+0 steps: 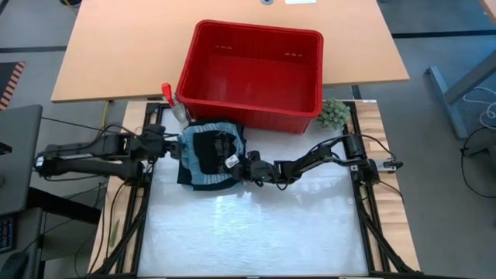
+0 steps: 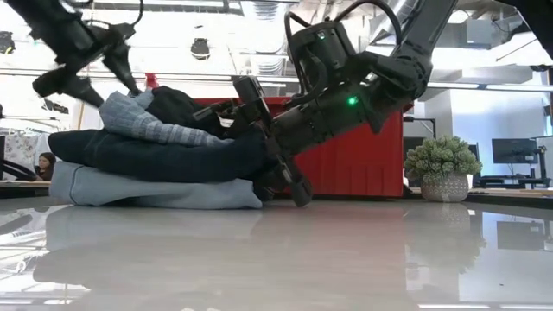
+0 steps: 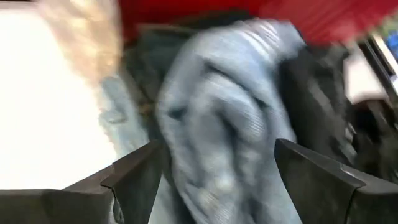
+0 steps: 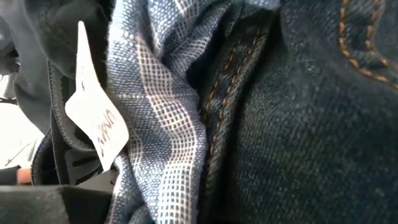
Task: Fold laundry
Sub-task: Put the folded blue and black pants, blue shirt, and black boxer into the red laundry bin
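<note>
R gripper (image 1: 246, 167) is pressed into the laundry pile (image 1: 208, 153), jaws wide around its edge; grip can't be confirmed. R wrist best shows checked weave (image 4: 149, 124), navy denim w/ orange stitching (image 4: 298, 143), white tag (image 4: 93, 118). L gripper (image 3: 214, 177) spread, pile just ahead.

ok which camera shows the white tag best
The right wrist view: the white tag hangs large against black cloth, faint print visible. The high view shows it as a small white patch; the low and left wrist views don't clearly show it.

A light wooden desk (image 1: 116, 54) stands behind the glossy white worktop (image 1: 256, 232). Grey floor (image 1: 442, 155) surrounds both. Bright ceiling lights (image 2: 203, 47) overhead.
</note>
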Tool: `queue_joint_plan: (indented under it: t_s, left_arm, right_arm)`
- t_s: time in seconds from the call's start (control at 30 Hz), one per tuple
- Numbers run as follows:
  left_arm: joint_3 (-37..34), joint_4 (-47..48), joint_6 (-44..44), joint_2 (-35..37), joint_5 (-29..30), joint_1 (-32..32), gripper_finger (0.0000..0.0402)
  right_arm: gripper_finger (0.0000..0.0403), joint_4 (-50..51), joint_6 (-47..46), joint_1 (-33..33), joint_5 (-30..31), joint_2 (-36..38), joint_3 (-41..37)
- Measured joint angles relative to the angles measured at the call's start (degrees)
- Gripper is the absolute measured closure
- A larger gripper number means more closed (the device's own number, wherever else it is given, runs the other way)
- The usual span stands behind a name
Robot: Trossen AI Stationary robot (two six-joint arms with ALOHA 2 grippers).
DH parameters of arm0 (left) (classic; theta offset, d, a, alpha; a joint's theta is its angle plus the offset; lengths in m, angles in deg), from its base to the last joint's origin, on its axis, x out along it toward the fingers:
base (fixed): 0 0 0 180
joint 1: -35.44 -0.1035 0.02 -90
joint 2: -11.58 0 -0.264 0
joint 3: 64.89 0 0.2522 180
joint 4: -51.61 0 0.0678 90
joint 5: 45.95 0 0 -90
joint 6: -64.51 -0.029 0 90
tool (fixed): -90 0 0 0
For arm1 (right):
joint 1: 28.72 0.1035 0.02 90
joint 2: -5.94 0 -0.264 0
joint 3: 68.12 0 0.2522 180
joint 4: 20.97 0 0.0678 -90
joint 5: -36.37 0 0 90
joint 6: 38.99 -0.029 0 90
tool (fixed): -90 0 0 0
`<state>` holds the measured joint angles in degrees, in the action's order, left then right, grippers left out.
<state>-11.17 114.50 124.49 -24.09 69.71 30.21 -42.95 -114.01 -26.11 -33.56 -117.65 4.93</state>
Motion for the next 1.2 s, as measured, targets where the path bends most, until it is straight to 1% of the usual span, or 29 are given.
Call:
queue_joint_plan:
  t_s: [0.1,0.17,0.3,0.4,0.5,0.57,0.67,0.73,0.83,0.9,1.03,1.13,1.2]
  left_arm:
    - [-3.2,-0.2,2.0,2.4,1.8,-2.1,0.0106]
    - [-6.0,-1.2,2.6,3.8,0.4,-3.9,0.0106]
    - [-13.8,-10.5,0.7,6.7,-5.5,-8.8,0.0106]
    - [-18.7,-17.1,-1.6,7.9,-7.4,-12.4,0.0107]
    - [-21.8,-22.7,-4.9,7.9,-9.2,-16.3,0.0107]
    - [-23.7,-27.2,-7.5,6.8,-11.2,-19.3,0.0107]
    - [-25.5,-30.3,-10.5,3.9,-13.1,-24.6,0.0106]
    - [-26.9,-34.1,-12.4,1.8,-15.2,-28.1,0.0106]
    - [-28.8,-40.7,-14.9,-2.2,-19.4,-32.5,0.0106]
    - [-28.9,-42.3,-16.4,-5.3,-20.6,-34.4,0.0106]
    - [-28.8,-44.8,-18.7,-10.3,-21.1,-35.7,0.0106]
    - [-28.7,-46.3,-18.8,-11.7,-20.6,-35.0,0.0106]
    - [-27.6,-44.2,-18.4,-11.7,-20.0,-34.5,0.0106]
  right_arm:
    - [0.0107,0.0,-0.5,0.0,-1.5,0.0,0.0]
    - [0.0107,-0.1,-0.5,0.0,-2.8,0.0,0.0]
    - [0.0107,-0.4,-1.5,0.0,-4.5,0.0,0.0]
    - [0.0107,-0.5,-1.9,0.0,-6.5,0.3,-0.1]
    - [0.0107,-0.5,-2.1,0.0,-7.4,0.4,-0.1]
    - [0.0107,-0.8,-3.0,0.0,-8.9,0.5,-0.1]
    - [0.0107,-0.8,-3.9,0.0,-9.8,0.5,-0.1]
    - [0.0107,-1.1,-4.7,-0.2,-11.3,0.5,-0.1]
    - [0.0107,-1.1,-6.2,-0.4,-13.1,0.5,-0.1]
    - [0.0107,-1.2,-6.7,-0.4,-13.1,0.5,0.0]
    - [0.0107,-1.6,-7.7,-0.6,-13.9,0.5,0.0]
    - [0.0107,-1.6,-7.7,-0.6,-14.0,0.5,0.0]
    - [0.0107,-1.6,-7.7,-0.6,-14.2,0.5,0.0]
